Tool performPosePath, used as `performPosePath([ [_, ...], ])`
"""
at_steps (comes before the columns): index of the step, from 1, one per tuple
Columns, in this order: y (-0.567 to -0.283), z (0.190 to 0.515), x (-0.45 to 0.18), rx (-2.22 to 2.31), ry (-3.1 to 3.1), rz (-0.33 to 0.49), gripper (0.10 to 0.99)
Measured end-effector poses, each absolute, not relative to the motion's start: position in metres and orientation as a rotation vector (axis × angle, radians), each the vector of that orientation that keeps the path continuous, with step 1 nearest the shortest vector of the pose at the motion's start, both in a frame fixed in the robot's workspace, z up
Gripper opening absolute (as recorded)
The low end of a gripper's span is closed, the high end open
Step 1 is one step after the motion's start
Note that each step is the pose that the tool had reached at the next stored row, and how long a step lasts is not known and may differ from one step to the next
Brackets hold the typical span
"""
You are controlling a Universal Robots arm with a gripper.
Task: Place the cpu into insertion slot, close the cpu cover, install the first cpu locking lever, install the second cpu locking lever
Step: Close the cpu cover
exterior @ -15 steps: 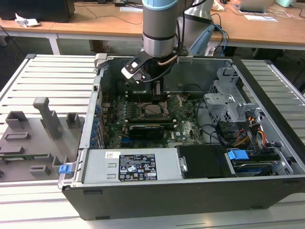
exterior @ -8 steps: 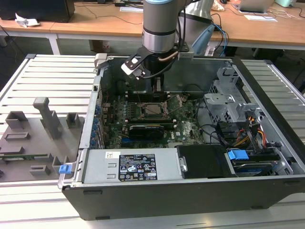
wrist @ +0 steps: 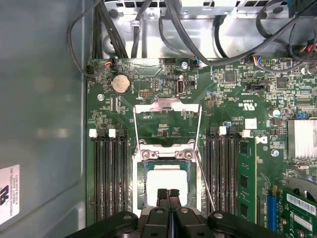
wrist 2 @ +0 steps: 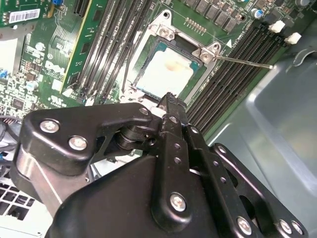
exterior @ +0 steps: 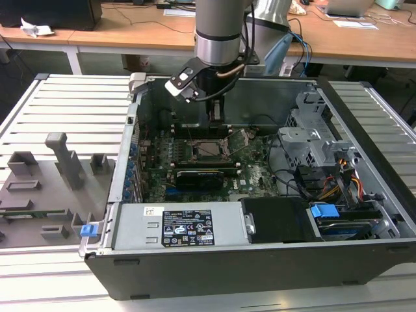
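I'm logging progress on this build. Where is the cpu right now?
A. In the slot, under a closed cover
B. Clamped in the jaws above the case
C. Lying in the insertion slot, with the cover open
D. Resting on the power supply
C: in the first wrist view the cpu lies flat in the insertion slot. The cpu cover stands open, off the chip, and the gripper has its jaws together on nothing.
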State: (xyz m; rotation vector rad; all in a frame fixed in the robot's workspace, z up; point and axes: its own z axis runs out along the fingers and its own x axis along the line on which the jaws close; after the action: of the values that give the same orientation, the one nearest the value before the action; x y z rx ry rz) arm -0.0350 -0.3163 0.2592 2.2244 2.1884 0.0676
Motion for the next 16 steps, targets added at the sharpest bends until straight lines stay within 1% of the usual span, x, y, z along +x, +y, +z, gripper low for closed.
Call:
performPosePath([
  [12,-0.3163,0.2623,-0.0266,2.224,2.188,0.068,0.106],
  [16,-0.3163,0.2679,-0.0266,2.224,2.188,0.068,0.106],
])
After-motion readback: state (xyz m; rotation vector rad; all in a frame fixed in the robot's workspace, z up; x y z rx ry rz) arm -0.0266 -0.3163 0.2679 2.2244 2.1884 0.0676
